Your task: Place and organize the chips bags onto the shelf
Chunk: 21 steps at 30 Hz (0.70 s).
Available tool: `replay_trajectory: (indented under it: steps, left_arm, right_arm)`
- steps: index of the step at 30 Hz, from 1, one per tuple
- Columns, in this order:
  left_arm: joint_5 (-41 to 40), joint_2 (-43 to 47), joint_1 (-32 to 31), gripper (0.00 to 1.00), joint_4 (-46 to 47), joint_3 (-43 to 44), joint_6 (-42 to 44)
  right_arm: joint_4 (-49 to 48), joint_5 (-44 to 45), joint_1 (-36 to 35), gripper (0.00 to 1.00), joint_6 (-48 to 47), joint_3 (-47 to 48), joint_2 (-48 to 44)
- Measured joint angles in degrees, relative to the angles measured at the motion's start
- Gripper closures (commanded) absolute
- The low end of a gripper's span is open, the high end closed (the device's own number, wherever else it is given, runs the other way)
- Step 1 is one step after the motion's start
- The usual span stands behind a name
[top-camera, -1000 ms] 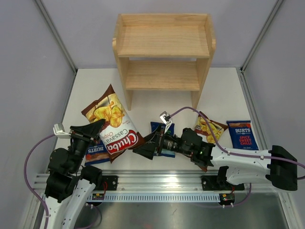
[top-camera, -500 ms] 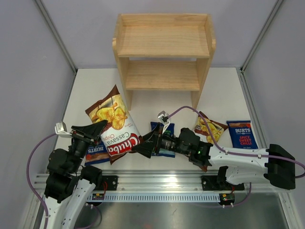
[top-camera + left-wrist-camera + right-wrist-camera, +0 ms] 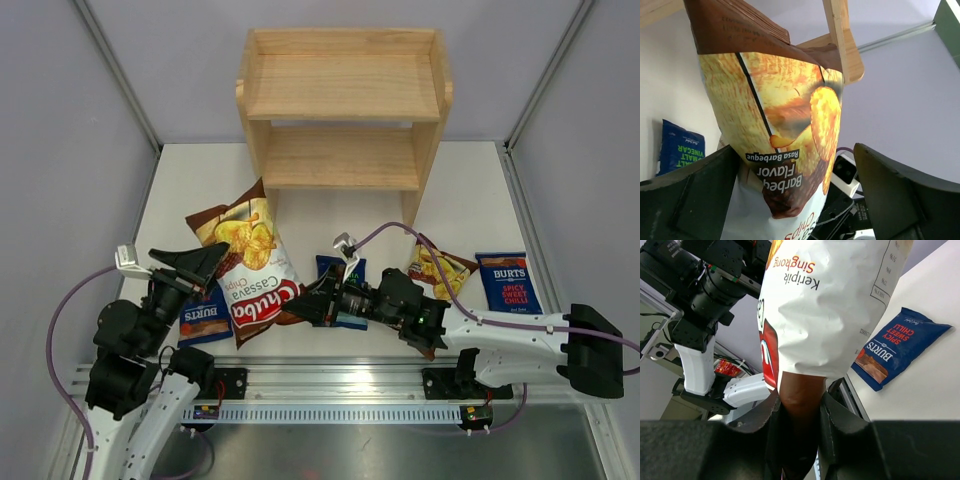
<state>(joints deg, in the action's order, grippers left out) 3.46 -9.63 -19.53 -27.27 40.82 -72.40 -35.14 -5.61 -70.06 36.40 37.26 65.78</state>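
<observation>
Right pincer (image 3: 800, 400) is pressed together on the brown bottom seam of a large Chuba bag (image 3: 250, 275), gripping its near right corner. The bag slants up and away, its top edge reaching toward the near left post of the shelf (image 3: 345, 105). Left pincer (image 3: 795, 147) is spread wide, one finger on either side of the same bag's middle. Whether either finger touches the foil cannot be told.

Both tiers of the shelf hold nothing, so this looks like the first bag on its way, at the carry or hand-over stage and not yet at placing. The second Chuba bag (image 3: 438, 268) lies on the bench (image 3: 470, 190), partly under the right arm. Beside it to the right is a Burts bag (image 3: 508, 282). Another blue bag (image 3: 340, 272) sits near the middle, and a third (image 3: 205, 320) is at the near left.

Next, the bag probably has to be steadied, perhaps by the left pincer taking hold. It then needs to be carried farther and tipped so that its base enters a tier squarely, keeping clear of the post its top is close to.
</observation>
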Motion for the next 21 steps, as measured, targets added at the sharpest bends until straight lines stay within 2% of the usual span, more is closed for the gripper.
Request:
replay_trajectory:
  steps: [8, 16, 21]
  left_arm:
    - [0.3, -4.1, -0.1, 0.01, -2.8, 4.6, 8.3]
    - [-10.1, -5.5, -0.1, 0.01, -15.4, 16.2, 20.7]
    - [-12.4, -7.1, -0.1, 0.01, -19.6, 19.3, 29.3]
  right_arm:
    - [4.7, 1.1, 0.0, 0.86, -1.1, -1.5, -7.4]
    - [13.8, 7.9, -0.1, 0.87, -2.2, -5.1, -18.3]
    - [20.0, 14.3, -0.1, 0.87, -3.0, -5.0, -23.6]
